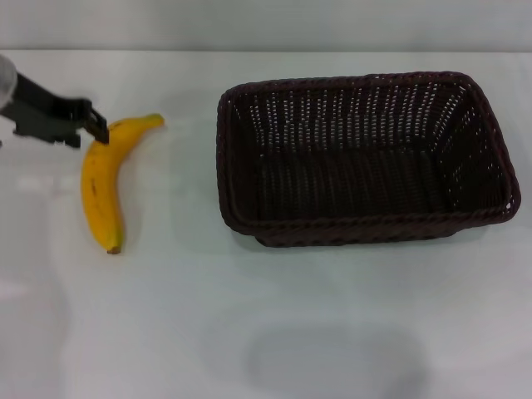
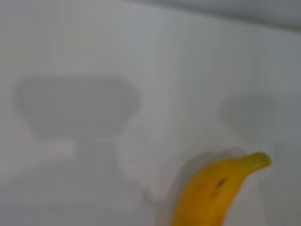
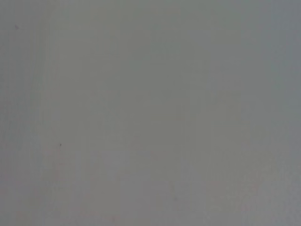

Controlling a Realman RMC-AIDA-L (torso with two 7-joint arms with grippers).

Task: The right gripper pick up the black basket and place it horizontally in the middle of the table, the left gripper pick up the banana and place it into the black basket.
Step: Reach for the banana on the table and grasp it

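Note:
The yellow banana [image 1: 104, 183] lies on the white table [image 1: 208, 332] at the left, its stem end pointing up and to the right. My left gripper [image 1: 93, 126] comes in from the left edge and sits at the banana's upper part, just below the stem. The left wrist view shows the banana's stem end [image 2: 214, 190] close below the camera. The black basket [image 1: 357, 226] stands upright and lengthwise across the middle and right of the table, with nothing in it. The right gripper is out of view; the right wrist view shows only a plain grey surface.
A bare strip of table about a hand wide separates the banana from the basket's left rim [image 1: 223, 158]. The table's far edge [image 1: 266, 51] runs along the top of the head view.

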